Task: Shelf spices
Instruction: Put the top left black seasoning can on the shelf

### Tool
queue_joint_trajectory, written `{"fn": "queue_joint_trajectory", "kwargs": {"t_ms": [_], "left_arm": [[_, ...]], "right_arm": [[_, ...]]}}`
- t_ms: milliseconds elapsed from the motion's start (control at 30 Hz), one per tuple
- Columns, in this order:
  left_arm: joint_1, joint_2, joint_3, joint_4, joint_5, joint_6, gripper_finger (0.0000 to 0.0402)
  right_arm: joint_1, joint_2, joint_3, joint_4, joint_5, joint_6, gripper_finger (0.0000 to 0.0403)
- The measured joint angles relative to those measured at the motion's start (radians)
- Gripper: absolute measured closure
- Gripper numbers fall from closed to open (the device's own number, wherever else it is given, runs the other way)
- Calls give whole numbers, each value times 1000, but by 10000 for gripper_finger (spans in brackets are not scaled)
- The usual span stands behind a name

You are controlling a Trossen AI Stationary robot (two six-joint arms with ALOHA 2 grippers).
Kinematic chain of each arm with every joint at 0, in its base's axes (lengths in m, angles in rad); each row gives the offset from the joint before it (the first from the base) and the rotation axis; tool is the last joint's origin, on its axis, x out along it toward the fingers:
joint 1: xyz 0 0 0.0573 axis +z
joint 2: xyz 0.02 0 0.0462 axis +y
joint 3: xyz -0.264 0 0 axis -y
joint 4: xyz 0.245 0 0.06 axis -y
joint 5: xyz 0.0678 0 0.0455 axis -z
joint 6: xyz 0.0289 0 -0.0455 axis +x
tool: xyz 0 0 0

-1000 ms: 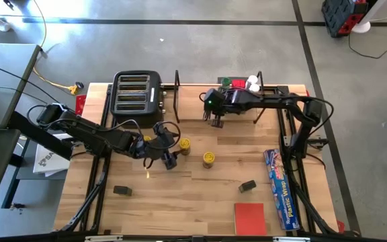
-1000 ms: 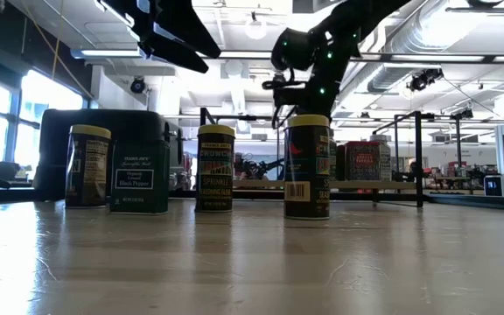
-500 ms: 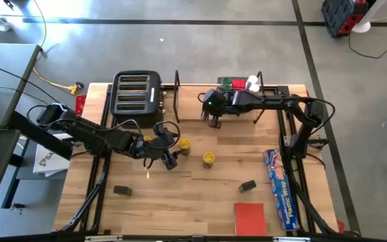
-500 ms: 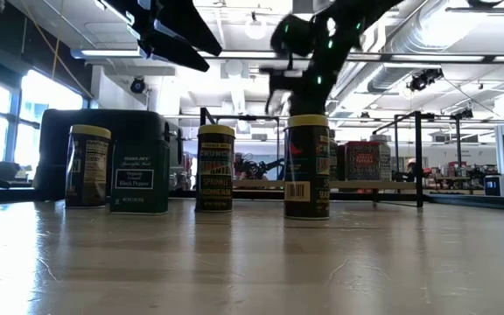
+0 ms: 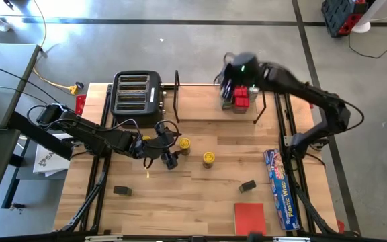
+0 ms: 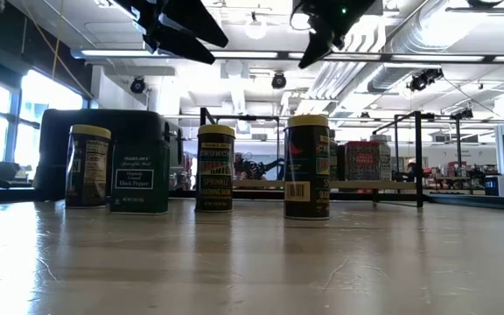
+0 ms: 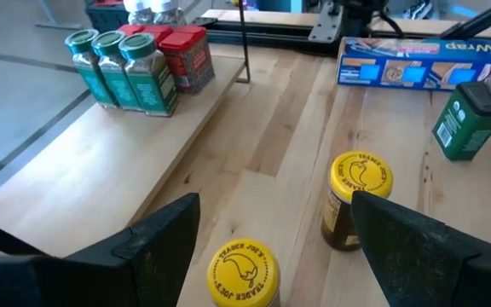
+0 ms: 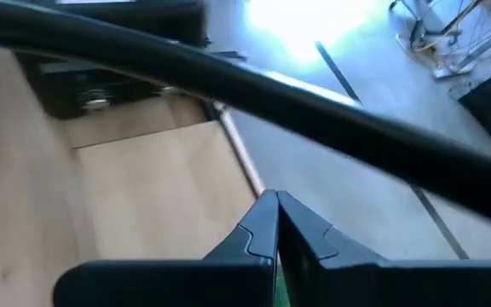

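Two yellow-lidded spice jars [image 5: 185,144] [image 5: 208,158] stand on the table in front of the shelf [image 5: 200,107], a light-wood board in a black wire frame. My left gripper [image 7: 275,200] is open. It hovers higher than the nearer jar [image 7: 244,275] and short of it and touches nothing; the other jar [image 7: 356,200] is beyond it. Green-lidded jars [image 7: 122,68] and red tins [image 7: 181,55] stand on the shelf's right end. My right gripper [image 8: 276,223] is shut and empty, raised above those spices [image 5: 240,97] and hiding some of them.
A black toaster [image 5: 137,93] stands left of the shelf. A dark tin [image 5: 122,191] and a green tin [image 5: 248,185] sit toward the near edge. A flat red square [image 5: 250,218] and a blue plastic-wrap box [image 5: 281,188] lie at the near right.
My right gripper has risen from low at the shelf's front, near its middle, and swung toward the far right. It now stands high over the spices on the shelf's right end. The jars on the table have stayed put.
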Motion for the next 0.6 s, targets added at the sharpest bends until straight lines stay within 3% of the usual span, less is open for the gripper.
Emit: {"fn": "queue_joint_trajectory", "kwargs": {"t_ms": [167, 300, 467, 600], "left_arm": [[0, 0, 0, -2, -5, -3, 100], [0, -12, 0, -48, 0, -39, 100], [-25, -82, 0, -185, 4, -87, 101], [-74, -146, 0, -283, 38, -66, 103]], "right_arm": [[-163, 113, 110, -81, -114, -69, 403], [-203, 143, 116, -54, -203, -125, 403], [-123, 43, 34, -36, -343, -135, 403], [27, -125, -161, 54, -388, -119, 403]]}}
